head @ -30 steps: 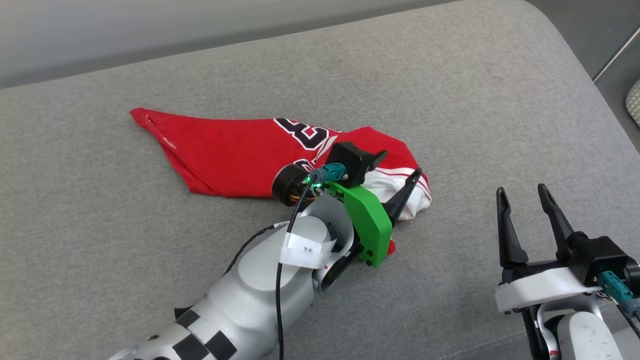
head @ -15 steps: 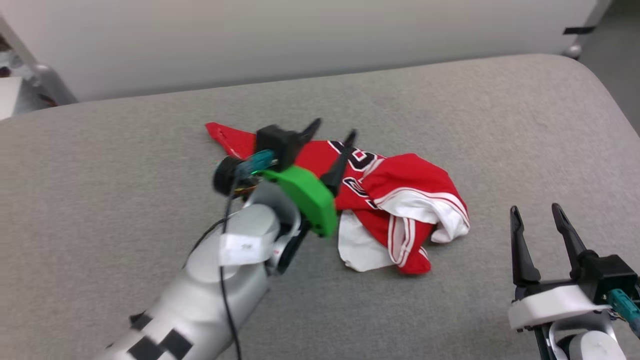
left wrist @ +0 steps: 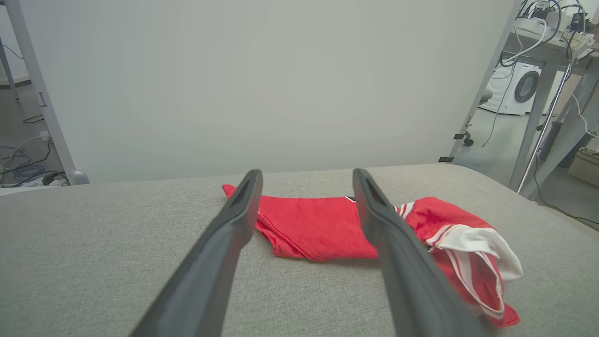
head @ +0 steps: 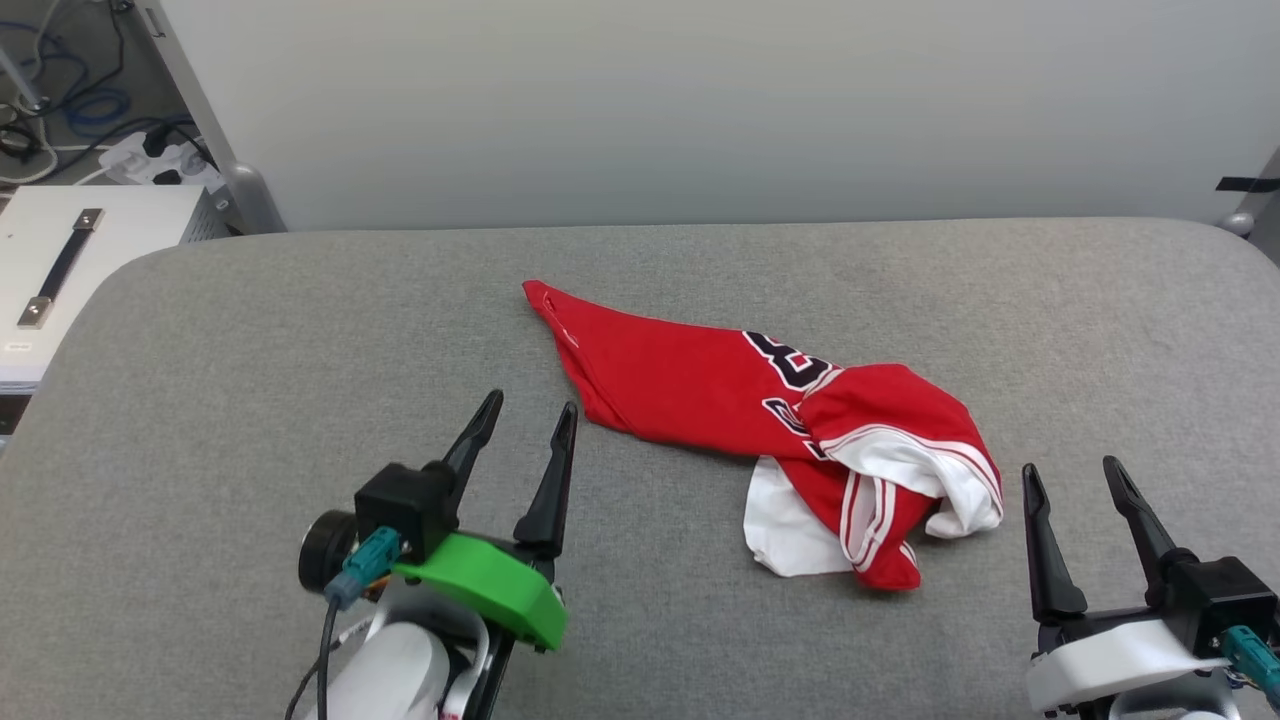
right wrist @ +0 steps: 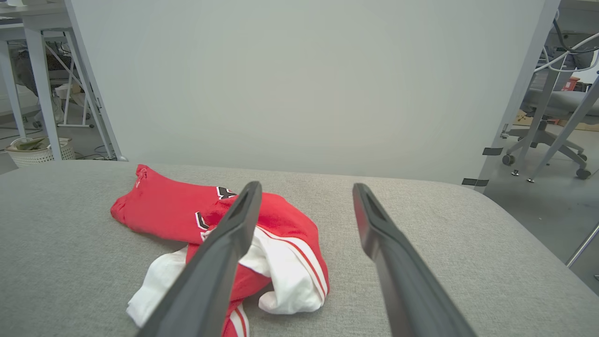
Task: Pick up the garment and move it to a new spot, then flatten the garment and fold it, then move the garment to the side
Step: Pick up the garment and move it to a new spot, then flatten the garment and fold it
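Observation:
The garment [head: 690, 385] is a red jersey with white sleeves and stripe trim, lying crumpled on the grey table [head: 250, 400], a little right of its middle. Part of its black lettering shows. In the head view my left gripper [head: 528, 414] stands open at the lower left, apart from the jersey's left side, with nothing in it. My right gripper [head: 1073, 468] stands open at the lower right, just right of the bunched sleeves. The garment [left wrist: 313, 224] lies beyond the open left fingers in the left wrist view. In the right wrist view the garment [right wrist: 164, 206] lies left of my right fingers.
A pale wall panel [head: 700, 100] stands right behind the table's far edge. A white case with a handle [head: 70, 260] sits off the table's left end, with cables on the floor behind it. Bare grey cloth spreads left of the jersey and in front of it.
The head camera has tilted up and shifted. My left gripper has drawn back to the lower left, open. The jersey stays crumpled.

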